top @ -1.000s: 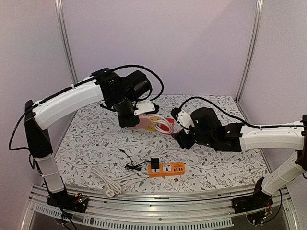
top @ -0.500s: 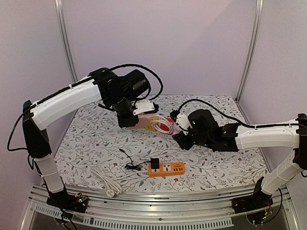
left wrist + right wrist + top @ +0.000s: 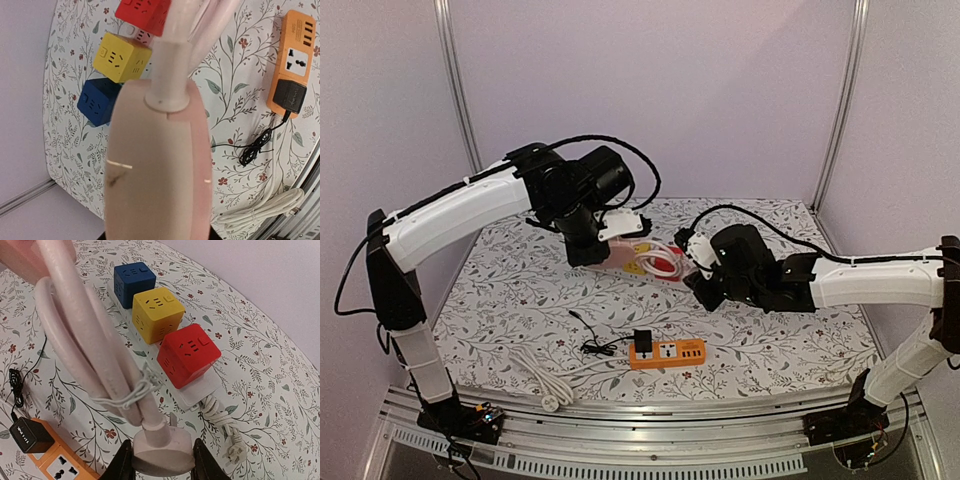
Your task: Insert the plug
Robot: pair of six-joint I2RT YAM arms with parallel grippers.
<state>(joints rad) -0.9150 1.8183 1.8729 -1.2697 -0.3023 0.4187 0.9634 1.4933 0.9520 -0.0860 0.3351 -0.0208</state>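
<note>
At the near left of the table (image 3: 510, 290) lies a coiled white cord (image 3: 535, 372). Farther back, the left gripper (image 3: 590, 250) is clamped around a smooth pink appliance and holds it up off the table. A thick pink cord (image 3: 90, 350) leaves the end of that appliance as a looped bundle bound with a wire tie (image 3: 135, 392). Below the appliance, a blue cube (image 3: 97, 100), a yellow cube (image 3: 122, 56) and a red cube (image 3: 145, 12), all with socket slots, sit in a row on a white base (image 3: 197, 390). From above, the left arm and the hanging bundle cover much of that row. Nearer, around the middle of the table, a thin black cord (image 3: 588, 335) runs to a black adapter (image 3: 643, 340) seated in the left end of an orange power strip (image 3: 665, 353). To the right, the right gripper (image 3: 162, 465) pinches the plug (image 3: 162, 447) at the other end of the pink cord, keeping it in the air just on the near side of the red cube. A metal prong of the plug shows just past its far edge. A white lead (image 3: 227, 435) from the base trails on the table just beside the plug.
</note>
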